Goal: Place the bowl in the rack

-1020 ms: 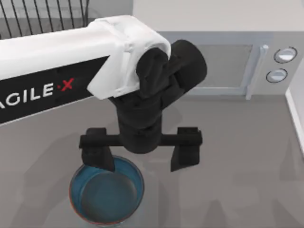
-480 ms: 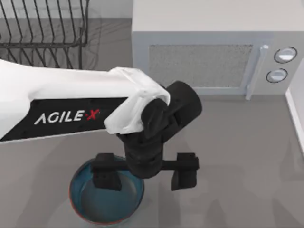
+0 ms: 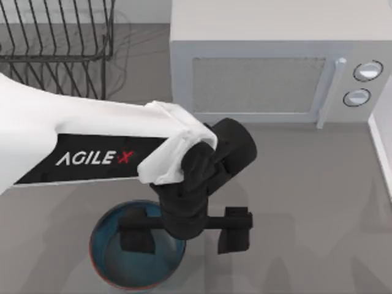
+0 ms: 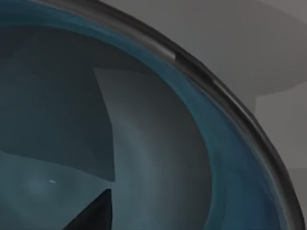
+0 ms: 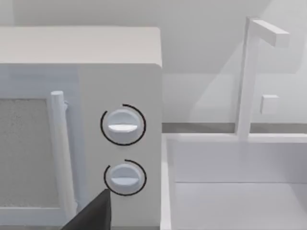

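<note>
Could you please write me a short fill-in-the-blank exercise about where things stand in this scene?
1. The left gripper hangs over the rim of the ____.
2. The bowl is glossy ____ inside.
3. The rack stands to the top view's ____ of the microwave.
4. The microwave has ____ round knobs.

Missing words: bowl; blue; left; two

The left wrist view looks straight into the bowl (image 4: 158,158) from very close. Its glossy blue inner wall curves round a greyish bottom, and a dark rim arcs across above it. A black fingertip (image 4: 93,215) of the left pincer pokes in over the bottom. Beyond the rim lies grey bench (image 4: 249,43).
</note>
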Motion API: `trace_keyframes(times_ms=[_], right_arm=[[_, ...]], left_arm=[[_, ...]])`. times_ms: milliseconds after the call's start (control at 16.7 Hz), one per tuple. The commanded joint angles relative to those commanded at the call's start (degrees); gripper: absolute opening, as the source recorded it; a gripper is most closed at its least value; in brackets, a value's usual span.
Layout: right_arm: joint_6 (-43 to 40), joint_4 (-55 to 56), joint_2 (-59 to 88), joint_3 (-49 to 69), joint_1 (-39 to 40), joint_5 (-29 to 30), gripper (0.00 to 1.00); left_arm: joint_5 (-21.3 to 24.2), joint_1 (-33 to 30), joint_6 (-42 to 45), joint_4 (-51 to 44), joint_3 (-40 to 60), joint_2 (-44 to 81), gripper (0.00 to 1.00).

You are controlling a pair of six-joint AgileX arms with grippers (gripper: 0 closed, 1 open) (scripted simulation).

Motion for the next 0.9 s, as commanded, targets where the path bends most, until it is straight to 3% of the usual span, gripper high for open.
trace_keyframes(times_ms=[720,900], right_arm=[[0.0,0.0,0.0,0.0,0.0,0.0,1.00],[0.0,0.0,0.0,0.0,0.0,0.0,1.00]], left_arm=[[0.0,0.0,0.0,0.0,0.0,0.0,0.02],[0.0,0.0,0.0,0.0,0.0,0.0,0.00]])
